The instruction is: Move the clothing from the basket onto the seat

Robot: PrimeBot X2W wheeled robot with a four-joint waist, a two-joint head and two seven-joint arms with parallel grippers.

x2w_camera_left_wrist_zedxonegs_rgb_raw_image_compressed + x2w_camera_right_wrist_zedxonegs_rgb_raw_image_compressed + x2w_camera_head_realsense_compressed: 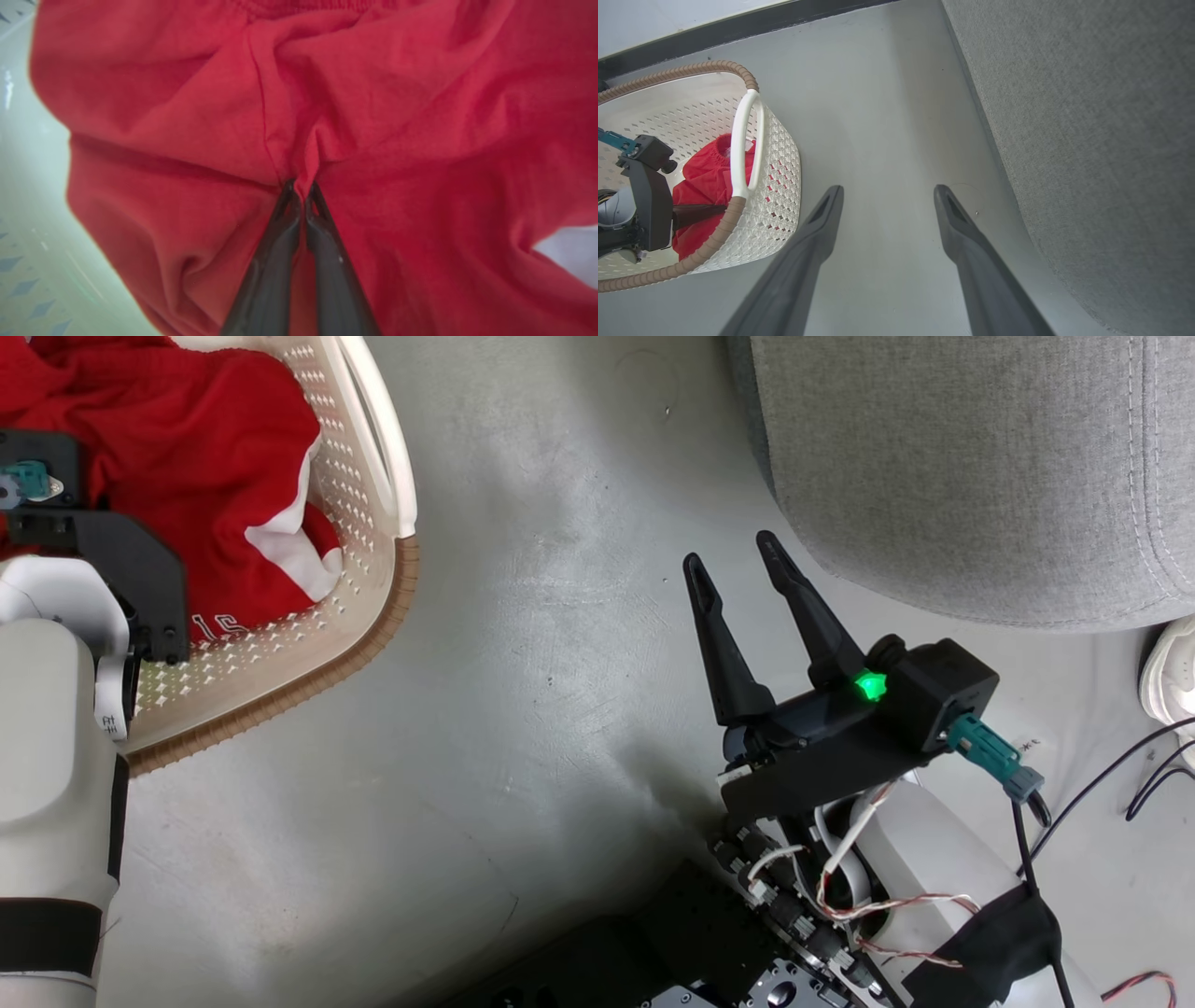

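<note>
My left pincer (299, 186) is pinching a fold of the clothing (383, 116), which lies in the basket (359, 513) at ten o'clock. It is soft, light, floppy cloth. A bunched fold suits, though the bite's depth looks blurred. That arm reaches down into it. My right pincer (731, 553) hangs spread over the floor (560, 663), with the seat (934, 457) at one o'clock.

The basket (359, 537) — perhaps half — is cut off.

A white shoe (1172, 672) and black cables (1111, 770) lie on grey floor (560, 616).
</note>
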